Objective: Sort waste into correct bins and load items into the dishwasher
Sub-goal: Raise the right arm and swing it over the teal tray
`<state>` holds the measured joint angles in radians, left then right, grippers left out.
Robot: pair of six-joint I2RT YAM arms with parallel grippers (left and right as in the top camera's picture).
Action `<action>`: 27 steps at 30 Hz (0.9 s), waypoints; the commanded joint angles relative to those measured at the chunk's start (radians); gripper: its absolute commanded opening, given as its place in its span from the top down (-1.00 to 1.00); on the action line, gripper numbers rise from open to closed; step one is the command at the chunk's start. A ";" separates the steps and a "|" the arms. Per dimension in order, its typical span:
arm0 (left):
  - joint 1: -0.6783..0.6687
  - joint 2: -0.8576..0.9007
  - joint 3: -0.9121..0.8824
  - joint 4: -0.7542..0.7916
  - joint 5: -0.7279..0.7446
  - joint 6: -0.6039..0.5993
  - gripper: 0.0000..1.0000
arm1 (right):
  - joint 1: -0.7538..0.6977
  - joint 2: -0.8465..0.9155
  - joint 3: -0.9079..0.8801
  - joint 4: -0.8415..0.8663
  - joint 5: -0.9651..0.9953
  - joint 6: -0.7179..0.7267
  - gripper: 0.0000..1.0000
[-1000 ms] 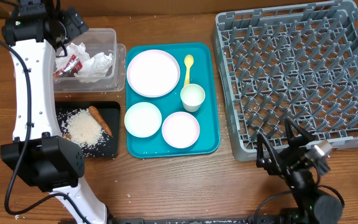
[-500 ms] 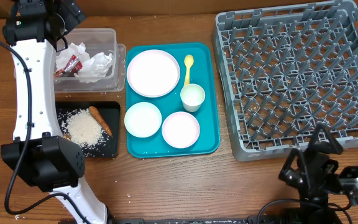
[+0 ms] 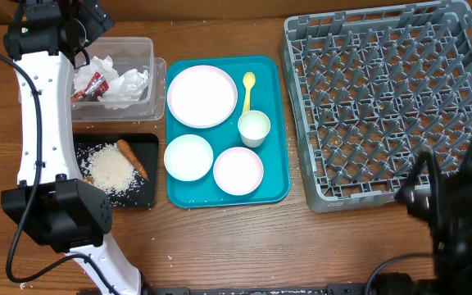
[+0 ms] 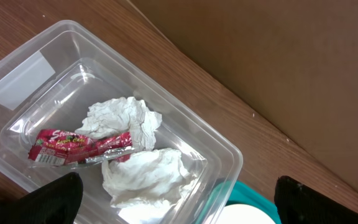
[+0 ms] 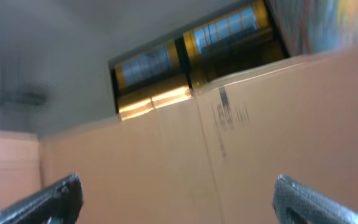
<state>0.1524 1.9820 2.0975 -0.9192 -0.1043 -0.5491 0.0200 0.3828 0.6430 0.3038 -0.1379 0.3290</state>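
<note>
The clear tub [image 3: 152,51] at the back left holds crumpled white napkins [image 3: 127,85] and a red-and-white wrapper [image 3: 88,87]. My left gripper [image 3: 93,18] hovers open over its far end; in the left wrist view the left gripper [image 4: 179,202] has nothing between its fingers, with the napkins [image 4: 143,177] and wrapper [image 4: 79,145] below. The black tray [image 3: 143,193] holds white rice [image 3: 109,169] and a carrot stick [image 3: 133,159]. The plate [image 3: 201,96], two bowls [image 3: 188,156] [image 3: 238,170], cup [image 3: 254,128] and yellow spoon [image 3: 248,87] lie on the teal tray [image 3: 275,164]. My right gripper [image 3: 453,176] is open and empty near the grey rack's [image 3: 392,98] front right corner.
The right wrist view shows only a cardboard wall and ceiling lights past the right gripper [image 5: 179,196], which points upward. A cardboard wall [image 4: 278,74] stands behind the tub [image 4: 166,106]. Bare wooden table [image 3: 244,246] lies in front of the trays.
My right arm has swung to the right along the rack's front edge and tipped upward. The left gripper shifted slightly toward the back. Both stayed open.
</note>
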 commanded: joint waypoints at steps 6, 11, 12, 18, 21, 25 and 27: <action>-0.002 -0.018 0.012 0.001 0.005 -0.016 -1.00 | -0.002 0.497 0.593 -0.608 -0.192 -0.295 -1.00; -0.002 -0.018 0.012 0.001 0.005 -0.016 -1.00 | -0.002 0.811 0.965 -0.973 -0.270 -0.342 -1.00; -0.002 -0.018 0.012 0.001 0.005 -0.016 -1.00 | -0.002 0.870 1.036 -1.032 -0.278 -0.343 -1.00; -0.002 -0.018 0.012 0.001 0.005 -0.016 -1.00 | 0.048 1.093 1.295 -1.254 -0.437 -0.457 -1.00; -0.002 -0.018 0.012 0.001 0.005 -0.016 -1.00 | 0.068 1.132 1.294 -1.302 -0.515 -0.457 -1.00; -0.002 -0.018 0.012 0.001 0.005 -0.016 -1.00 | 0.081 1.199 1.289 -1.306 -0.519 -0.457 -1.00; -0.002 -0.018 0.012 0.001 0.005 -0.016 -1.00 | 0.081 1.213 1.289 -1.296 -0.520 -0.456 -1.00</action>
<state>0.1524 1.9820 2.0975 -0.9195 -0.1013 -0.5518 0.0986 1.5639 1.9018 -1.0061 -0.6254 -0.1108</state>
